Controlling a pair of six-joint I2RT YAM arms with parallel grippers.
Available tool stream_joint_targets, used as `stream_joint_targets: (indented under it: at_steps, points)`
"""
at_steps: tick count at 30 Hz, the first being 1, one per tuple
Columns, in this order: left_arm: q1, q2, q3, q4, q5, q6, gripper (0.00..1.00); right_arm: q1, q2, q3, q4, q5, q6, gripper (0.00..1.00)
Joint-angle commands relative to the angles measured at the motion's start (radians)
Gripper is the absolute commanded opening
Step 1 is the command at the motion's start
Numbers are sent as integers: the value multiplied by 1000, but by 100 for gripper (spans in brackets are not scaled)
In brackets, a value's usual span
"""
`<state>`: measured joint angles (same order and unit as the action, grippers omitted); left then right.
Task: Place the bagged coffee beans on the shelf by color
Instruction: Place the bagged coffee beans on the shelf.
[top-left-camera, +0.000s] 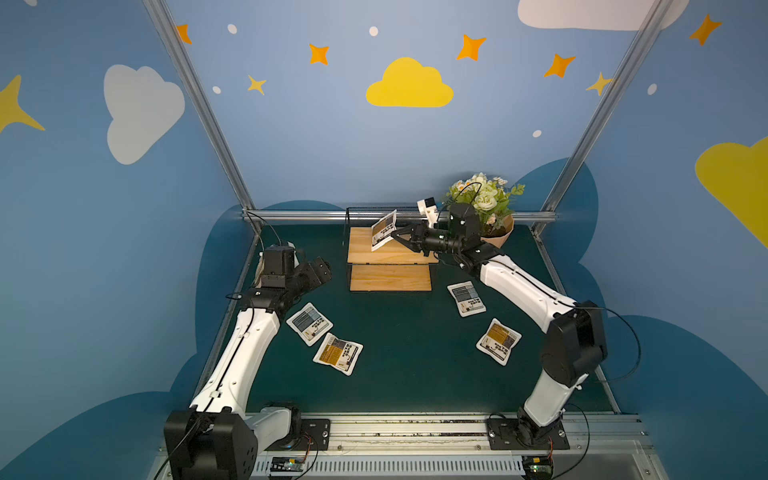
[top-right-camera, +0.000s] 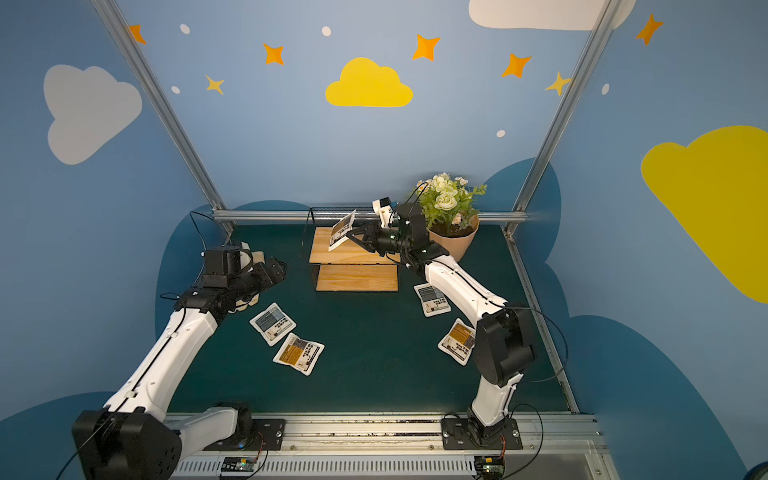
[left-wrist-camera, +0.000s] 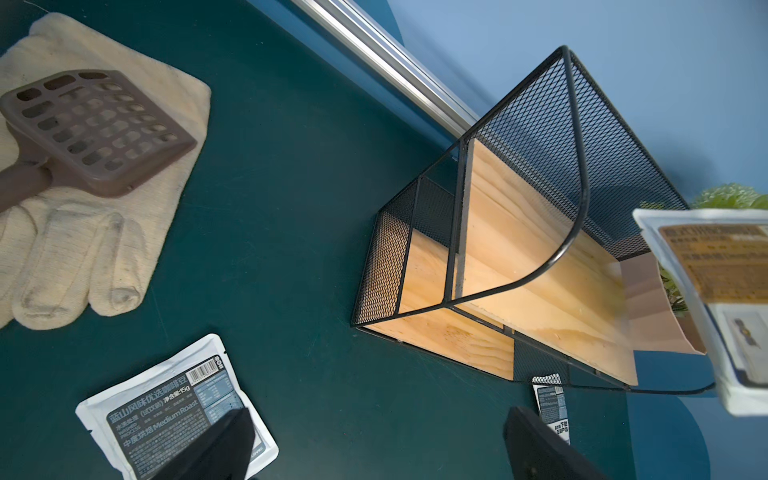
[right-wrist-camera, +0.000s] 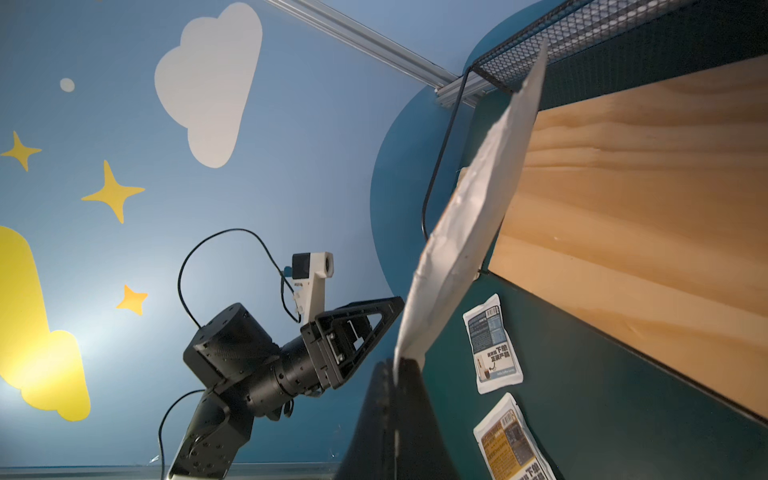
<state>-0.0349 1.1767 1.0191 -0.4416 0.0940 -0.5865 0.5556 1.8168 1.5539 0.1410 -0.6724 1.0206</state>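
**Top views.** In both top views the right hand (top-left-camera: 394, 237) is clenched on one edge of the held pouch (top-left-camera: 383, 230). This yellow-labelled coffee bag is tilted on edge over the upper board of the shelf (top-left-camera: 390, 277). Whether its lower corner touches the wood cannot be told. Four more bags are laid flat on the table (top-left-camera: 395, 374):
- the left grey pouch (top-left-camera: 309, 323), just beside the left yellow pouch (top-left-camera: 338, 353);
- the right grey pouch (top-left-camera: 466, 298), near the right yellow pouch (top-left-camera: 498, 341).

The left hand (top-left-camera: 322, 268) is held over the table's left rear, apart from every bag. A flower pot (top-left-camera: 496, 235) is set just right of the shelf. In a top view a cream glove (top-right-camera: 257, 257) is partly hidden behind the left arm.

**Left wrist view.** The left hand's fingers (left-wrist-camera: 220, 444) are spread wide and nothing is grasped. The left grey pouch (left-wrist-camera: 166, 415) lies beneath one of them. A brown slotted scoop (left-wrist-camera: 99, 129) is laid on the glove (left-wrist-camera: 83, 249). The held pouch (left-wrist-camera: 723, 291) is seen at the shelf's (left-wrist-camera: 540, 257) far end.

**Right wrist view.** The right hand's fingers (right-wrist-camera: 399, 415) are pressed together on the held pouch (right-wrist-camera: 469, 216), whose plain white back is shown beside the shelf's upper board (right-wrist-camera: 644, 208).
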Motion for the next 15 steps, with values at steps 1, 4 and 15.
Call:
stream_joint_targets:
  at_steps: [1,4,15]
  points:
    - [6,3,-5,0,13,20,100,19,99,62,78,30,66,0]
    - [9,11,-13,3,17,20,100,36,197,132,76,40,66,0]
    - [10,-8,-48,17,42,10,100,63,269,107,-41,147,44,0]
